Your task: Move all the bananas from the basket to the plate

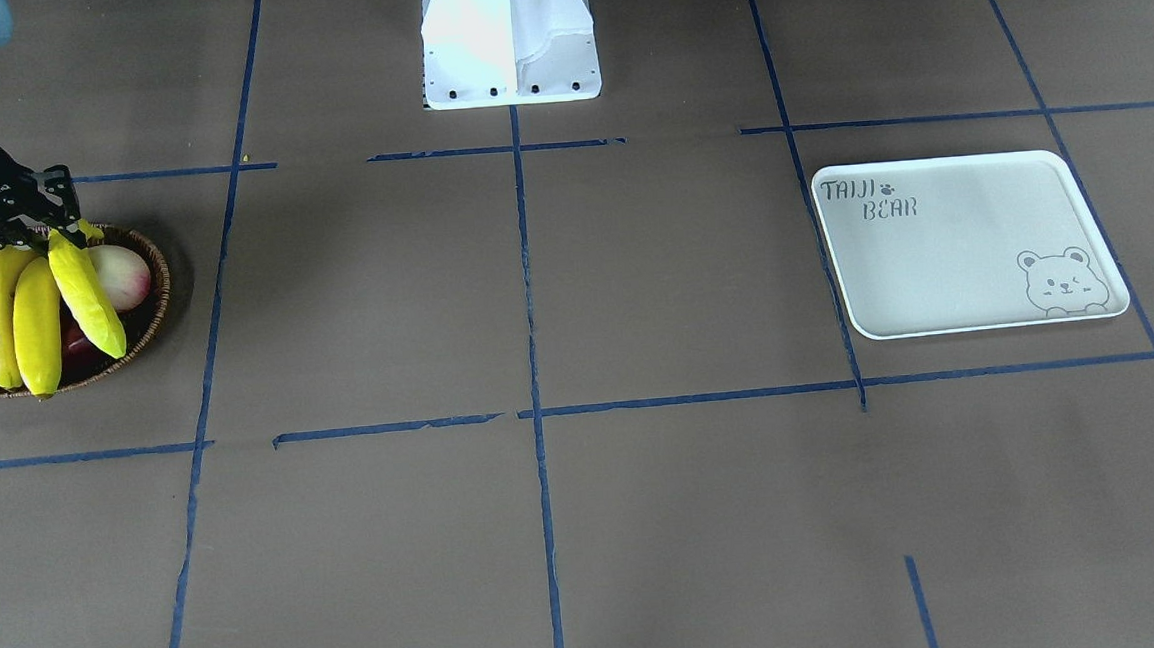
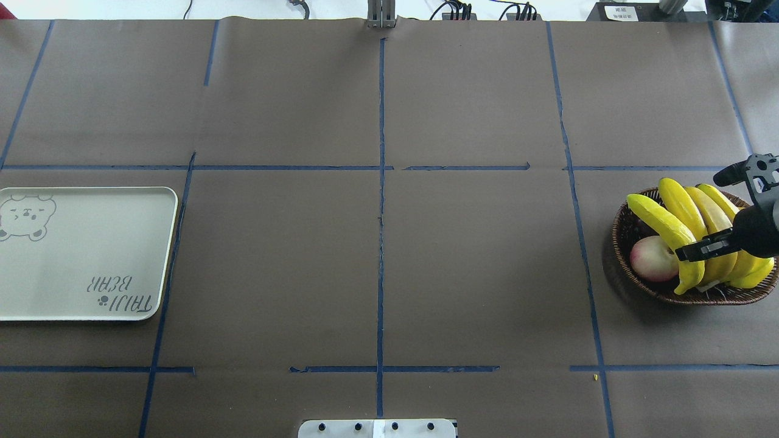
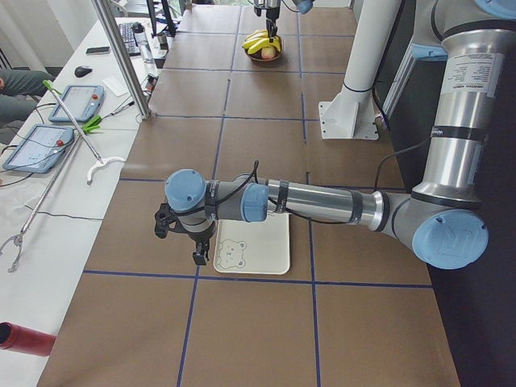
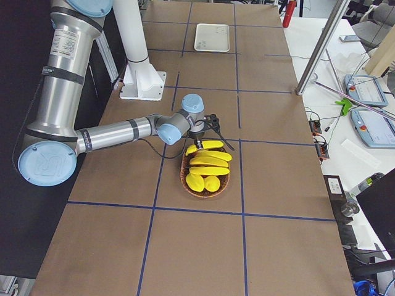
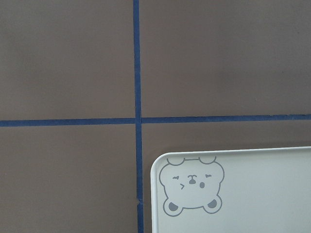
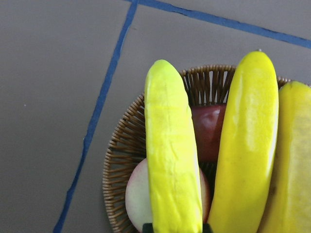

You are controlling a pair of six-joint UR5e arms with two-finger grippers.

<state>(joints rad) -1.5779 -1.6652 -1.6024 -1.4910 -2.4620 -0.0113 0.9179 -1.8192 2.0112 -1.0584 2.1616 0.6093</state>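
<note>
Four yellow bananas lie side by side in the brown wicker basket (image 1: 160,289), which also shows in the overhead view (image 2: 619,240). My right gripper (image 2: 700,249) is shut on the near end of the outermost banana (image 2: 660,228), which lies tilted on a pale apple (image 2: 650,258). In the right wrist view this banana (image 6: 172,155) runs down between the fingertips (image 6: 147,226). The off-white bear plate (image 2: 79,255) is bare. My left gripper (image 3: 196,251) hovers over the plate's bear corner (image 5: 194,187); it is open.
A dark red apple (image 6: 209,131) lies deeper in the basket under the bananas. The white robot base (image 1: 511,68) stands at the table's edge, midway between basket and plate. Blue tape lines cross the brown table.
</note>
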